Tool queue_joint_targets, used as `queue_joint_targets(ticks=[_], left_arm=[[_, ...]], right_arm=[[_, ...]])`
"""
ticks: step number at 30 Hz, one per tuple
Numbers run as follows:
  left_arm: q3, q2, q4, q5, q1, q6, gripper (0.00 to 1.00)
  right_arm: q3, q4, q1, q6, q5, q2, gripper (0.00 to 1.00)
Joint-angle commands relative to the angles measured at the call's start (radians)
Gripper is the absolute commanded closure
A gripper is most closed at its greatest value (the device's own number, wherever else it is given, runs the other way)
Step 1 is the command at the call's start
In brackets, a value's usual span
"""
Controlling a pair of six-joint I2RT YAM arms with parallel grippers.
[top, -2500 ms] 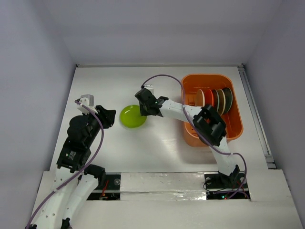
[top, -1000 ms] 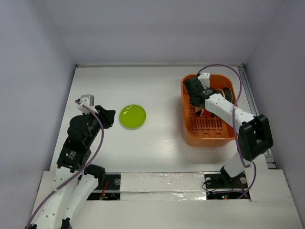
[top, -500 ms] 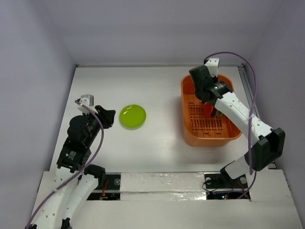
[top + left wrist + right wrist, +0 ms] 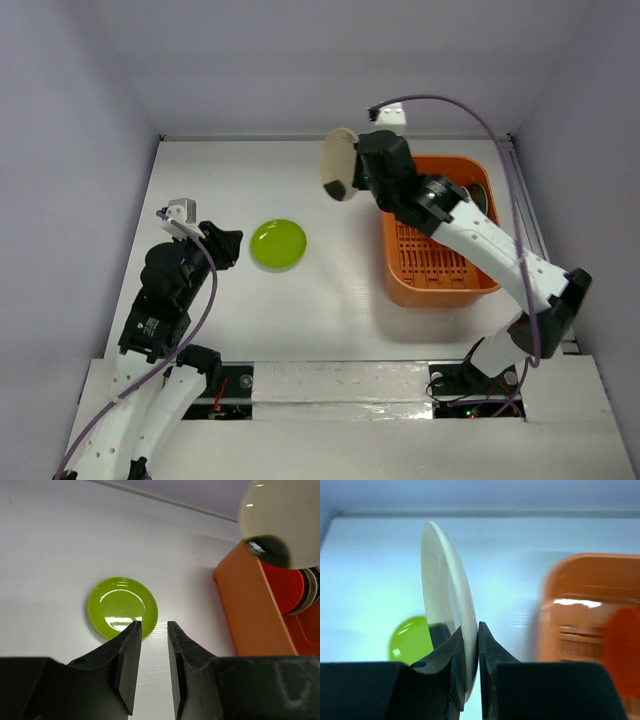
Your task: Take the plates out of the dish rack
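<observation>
White tabletop (image 4: 330, 310), pale greyish walls (image 4: 300, 70) all round, pretty bare setup. Up top the right claw (image 4: 478, 650) is pinching a cream plate (image 4: 339, 160) by its edge, upright in the air just off the rack's (image 4: 440, 293) far left corner. A green plate (image 4: 278, 244) lies flat on the table, well apart from the rack. A red plate (image 4: 285, 587) and others stand inside it. Near the green one hangs the left claw (image 4: 154, 645), fingers slightly parted.

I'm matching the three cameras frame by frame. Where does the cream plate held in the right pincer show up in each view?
Top external: cream plate upper centre, on edge, left of the dish rack.
Left wrist: top right corner, above the dish rack.
Right wrist: centre, upright, clamped in the right pincer.
Shared landmark: the lime green plate.
</observation>
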Motion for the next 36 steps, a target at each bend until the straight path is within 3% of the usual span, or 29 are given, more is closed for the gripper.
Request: queue_joint_targets(ticks=[1,5,14,29,32,36], left_arm=[[-0.004,-0.011,0.031,-0.006,-0.006,-0.005,0.75],[-0.005,-0.011,0.033,-0.006,-0.006,-0.005,0.74],[-0.005,-0.003,0.033,-0.008,-0.006,-0.005,0.71],[-0.004,-0.005,0.031,-0.009,-0.006,-0.008,0.71],[-0.005,-0.008,0.03,-0.008,-0.006,-0.008,0.71],[-0.005,-0.011,0.03,-0.009,-0.006,-0.009,0.7]], right_arm=[[0.011,0.18,0.04,0.087,-0.244,0.136,1.0],[-0.033,0.329,0.049,0.214,-0.394,0.257,1.0],[-0.067,0.433,0.049,0.337,-0.479,0.472,1.0],[-0.212,0.557,0.049,0.458,-0.555,0.535,0.98],[-0.222,0.539,0.049,0.454,-0.534,0.543,0.93],[-0.231,0.506,0.049,0.44,-0.509,0.541,0.74]])
